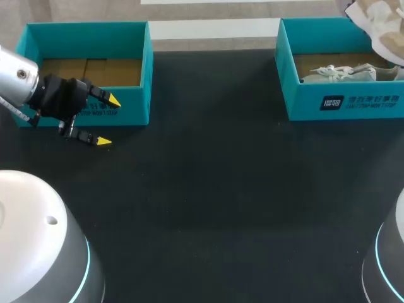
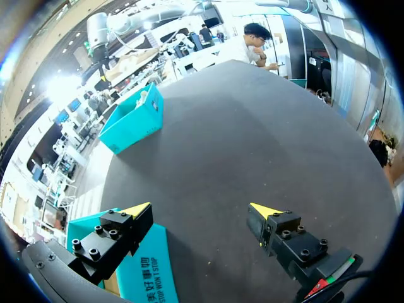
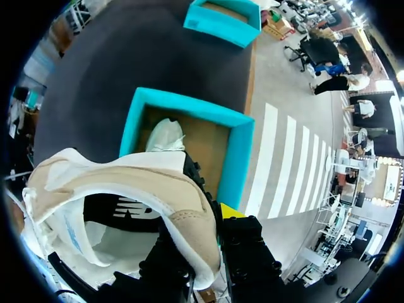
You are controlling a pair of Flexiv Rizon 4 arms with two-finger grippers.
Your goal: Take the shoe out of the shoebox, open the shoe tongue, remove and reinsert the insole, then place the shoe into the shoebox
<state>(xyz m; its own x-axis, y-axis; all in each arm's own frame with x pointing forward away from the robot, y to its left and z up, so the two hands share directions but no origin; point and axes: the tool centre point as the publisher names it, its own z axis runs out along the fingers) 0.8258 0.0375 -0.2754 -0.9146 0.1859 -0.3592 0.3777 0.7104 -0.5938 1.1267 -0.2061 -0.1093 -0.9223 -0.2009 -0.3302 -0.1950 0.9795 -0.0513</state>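
While my right gripper point(image 3: 211, 227) pinches the beige suede shoe point(image 3: 145, 183) by its padded collar above the teal cardboard shoebox point(image 3: 237, 158), my left gripper point(image 1: 108, 121) hangs spread beside another box point(image 1: 88, 31).

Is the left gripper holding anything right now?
No, the left gripper is open, with nothing but the bare black table showing between its two yellow tips.

A beige shoe point(image 3: 145, 183) hangs above the open teal shoebox point(image 1: 353, 101), clear of its rim.
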